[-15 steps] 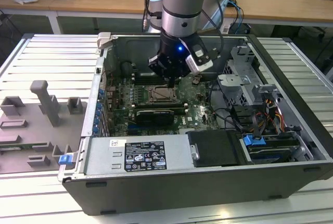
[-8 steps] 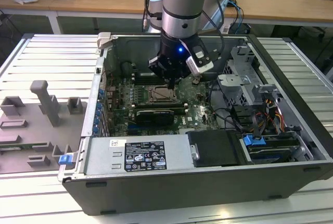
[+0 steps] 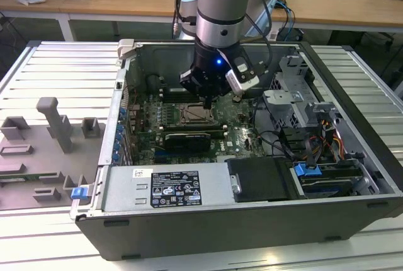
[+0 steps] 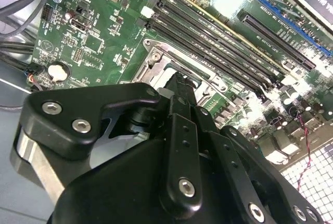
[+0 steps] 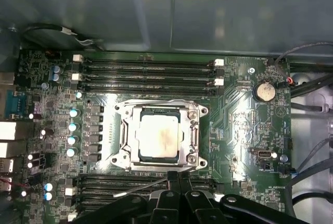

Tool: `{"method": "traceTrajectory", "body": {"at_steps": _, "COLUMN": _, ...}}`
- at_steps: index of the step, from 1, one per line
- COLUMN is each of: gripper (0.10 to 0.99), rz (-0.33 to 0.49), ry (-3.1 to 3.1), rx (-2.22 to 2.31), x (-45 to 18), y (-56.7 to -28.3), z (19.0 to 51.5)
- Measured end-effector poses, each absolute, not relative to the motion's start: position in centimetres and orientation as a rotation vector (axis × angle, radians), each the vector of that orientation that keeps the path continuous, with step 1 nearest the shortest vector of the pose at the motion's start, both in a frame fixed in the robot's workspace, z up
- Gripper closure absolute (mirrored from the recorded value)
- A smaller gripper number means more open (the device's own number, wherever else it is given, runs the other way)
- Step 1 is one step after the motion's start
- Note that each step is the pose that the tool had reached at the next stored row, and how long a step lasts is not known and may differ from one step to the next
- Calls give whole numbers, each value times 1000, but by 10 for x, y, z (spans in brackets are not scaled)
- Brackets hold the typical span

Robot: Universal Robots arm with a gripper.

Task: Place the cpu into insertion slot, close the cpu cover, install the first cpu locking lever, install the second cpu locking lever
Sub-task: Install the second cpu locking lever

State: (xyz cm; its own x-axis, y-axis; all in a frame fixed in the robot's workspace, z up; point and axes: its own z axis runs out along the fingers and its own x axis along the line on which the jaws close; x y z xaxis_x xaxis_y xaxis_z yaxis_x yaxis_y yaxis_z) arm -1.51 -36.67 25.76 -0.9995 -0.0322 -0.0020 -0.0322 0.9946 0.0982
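Above the insertion slot (image 5: 160, 136) | cpu (image 5: 159, 137) seated, cpu cover (image 5: 193, 139) closed | pincer (image 5: 178, 178) narrowed, empty, at lever (image 5: 140, 187) | steady sideways hooking judged advisable

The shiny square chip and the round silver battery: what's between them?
In the first wrist view, green circuit board lies between the pale square cpu and round silver coin battery, past the silver cpu cover.

Arm (image 3: 220, 6) reaching straight down, gripper (image 3: 206, 102) lowest, fingers (image 5: 179, 179) pressed together
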Motion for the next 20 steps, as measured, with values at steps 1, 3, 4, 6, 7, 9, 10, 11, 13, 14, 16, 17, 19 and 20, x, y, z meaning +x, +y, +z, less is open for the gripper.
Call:
{"method": "traceTrajectory", "body": {"at_steps": 1, "gripper": 980, "rz": 154, "ry": 3137, "rx": -51, "x": -15, "y": -367, "z": 258}}
{"method": "traceTrajectory", "body": {"at_steps": 3, "gripper": 980, "rz": 154, "ry": 3137, "rx": -51, "x": -15, "y": -368, "z": 258}}
{"method": "traceTrajectory", "body": {"at_steps": 4, "gripper": 980, "rz": 154, "ry": 3137, "rx": -51, "x": -15, "y": -368, "z": 258}}
{"method": "traceTrajectory", "body": {"at_steps": 6, "gripper": 980, "rz": 154, "ry": 3137, "rx": -51, "x": -15, "y": -370, "z": 258}}
{"method": "traceTrajectory", "body": {"at_steps": 7, "gripper": 980, "rz": 154, "ry": 3137, "rx": -51, "x": -15, "y": -371, "z": 258}}
{"method": "traceTrajectory", "body": {"at_steps": 9, "gripper": 980, "rz": 154, "ry": 3137, "rx": -51, "x": -15, "y": -372, "z": 258}}
{"method": "traceTrajectory", "body": {"at_steps": 10, "gripper": 980, "rz": 154, "ry": 3137, "rx": -51, "x": -15, "y": -372, "z": 258}}
{"method": "traceTrajectory", "body": {"at_steps": 11, "gripper": 980, "rz": 154, "ry": 3137, "rx": -51, "x": -15, "y": -372, "z": 258}}
{"method": "traceTrajectory", "body": {"at_steps": 13, "gripper": 980, "rz": 154, "ry": 3137, "rx": -51, "x": -15, "y": -374, "z": 258}}
{"method": "traceTrajectory", "body": {"at_steps": 14, "gripper": 980, "rz": 154, "ry": 3137, "rx": -51, "x": -15, "y": -374, "z": 258}}
{"method": "traceTrajectory", "body": {"at_steps": 16, "gripper": 980, "rz": 155, "ry": 3137, "rx": -51, "x": -15, "y": -376, "z": 258}}
{"method": "traceTrajectory", "body": {"at_steps": 17, "gripper": 980, "rz": 154, "ry": 3137, "rx": -50, "x": -15, "y": -377, "z": 258}}
{"method": "traceTrajectory", "body": {"at_steps": 19, "gripper": 980, "rz": 154, "ry": 3137, "rx": -51, "x": -15, "y": -378, "z": 258}}
{"method": "traceTrajectory", "body": {"at_steps": 20, "gripper": 980, "rz": 154, "ry": 3137, "rx": -51, "x": -15, "y": -378, "z": 258}}
